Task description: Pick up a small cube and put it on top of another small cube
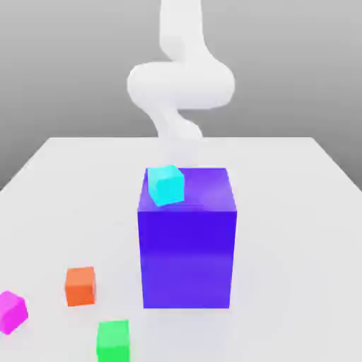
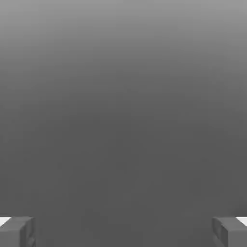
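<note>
down at the near edge of the white table (image 1: 297,212), toward the exterior view's left, sits the small matte magenta-pink cube (image 1: 12,311) — untouched. the gripper (image 2: 123,231) has its fingers (image 2: 17,231) spread wide, empty, aimed at grey backdrop — the cube lies well apart.

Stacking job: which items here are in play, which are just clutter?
In play:
- small magenta cube, on the table near the exterior view's left edge
- gripper, fingers wide apart, holding nothing
- possible bases: orange cube, green cube, cyan cube

Clutter:
- big blue-purple block, with the cyan cube on top
- white table
</note>
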### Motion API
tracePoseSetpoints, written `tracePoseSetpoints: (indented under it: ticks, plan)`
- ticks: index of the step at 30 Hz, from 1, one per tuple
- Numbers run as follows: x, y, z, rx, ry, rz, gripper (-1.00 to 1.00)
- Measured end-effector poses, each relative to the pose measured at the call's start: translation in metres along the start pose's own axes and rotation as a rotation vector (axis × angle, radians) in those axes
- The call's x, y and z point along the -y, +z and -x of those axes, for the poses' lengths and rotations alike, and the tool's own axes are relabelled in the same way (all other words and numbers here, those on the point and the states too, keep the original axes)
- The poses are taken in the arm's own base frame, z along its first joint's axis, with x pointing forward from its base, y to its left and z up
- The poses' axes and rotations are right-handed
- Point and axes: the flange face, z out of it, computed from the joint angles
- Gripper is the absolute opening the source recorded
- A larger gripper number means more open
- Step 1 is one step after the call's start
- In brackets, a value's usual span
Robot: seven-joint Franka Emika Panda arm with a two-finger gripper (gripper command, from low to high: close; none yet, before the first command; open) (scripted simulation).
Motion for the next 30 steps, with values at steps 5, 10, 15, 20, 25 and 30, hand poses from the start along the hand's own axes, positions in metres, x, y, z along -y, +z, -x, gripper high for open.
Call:
tracePoseSetpoints:
  ticks: [5, 10, 15, 20, 25, 30]
  plan:
    - [-0.036, 0.091, -0.037, 0.078, 0.321, 0.106, 0.00]
    - [-0.088, 0.174, -0.062, 0.110, 0.636, 0.231, 0.00]
    - [-0.156, 0.248, -0.078, 0.093, 0.950, 0.370, 0.00]
    - [-0.244, 0.305, -0.088, 0.014, 1.270, 0.517, 0.00]
    - [-0.327, 0.352, -0.079, -0.104, 1.546, 0.663, 0.00]
    - [-0.415, 0.381, -0.066, -0.271, 1.783, 0.787, 0.00]
